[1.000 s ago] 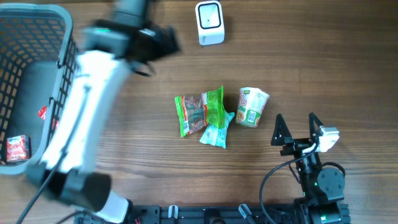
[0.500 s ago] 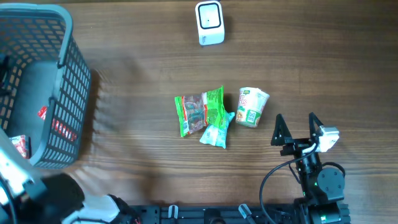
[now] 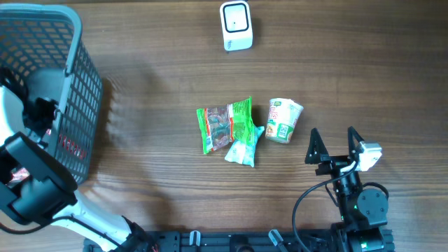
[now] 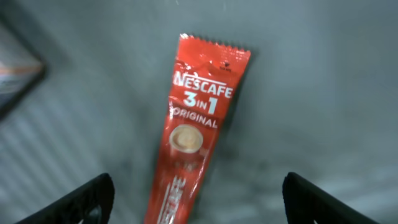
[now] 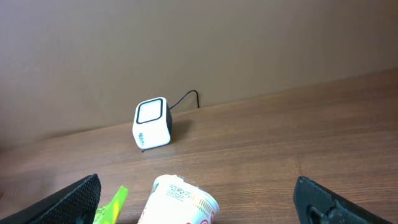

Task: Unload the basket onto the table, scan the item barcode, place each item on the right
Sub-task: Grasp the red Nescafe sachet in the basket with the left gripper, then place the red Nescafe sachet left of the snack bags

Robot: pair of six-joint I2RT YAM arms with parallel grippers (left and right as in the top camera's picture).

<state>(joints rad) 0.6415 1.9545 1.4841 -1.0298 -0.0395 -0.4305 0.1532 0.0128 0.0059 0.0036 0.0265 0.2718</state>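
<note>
– Your left pincer (image 4: 200, 198) is hanging inside the basket (image 4: 323, 87), its jaws standing wide and gripping nothing. The Nescafe sachet (image 4: 198, 118) is lying flat on the grey floor right beneath, with its length running across the line of the jaws.
– And where am I taking it?
– You are aiming for the scanner (image 3: 236, 25), which is sitting at the far edge of the table (image 3: 154, 84), well apart from the basket. Your right pincer (image 3: 332, 134) is resting spread and empty near the cup noodle (image 3: 283, 120), so it is not helping you.
– What is likely biting me here?
– I am judging the sachet as thin and slick. If you are coming down too shallow, the fingers (image 4: 93, 196) are likely sliding over it; too deep, and they are scraping the floor and buckling the foil. You are also working inside mesh walls, so a slanted lift is risking a snag. And the printed front is facing up with no barcode showing, so I am guessing the code is underneath – you are risking a blank pass unless you are turning that side to the scanner window
</note>
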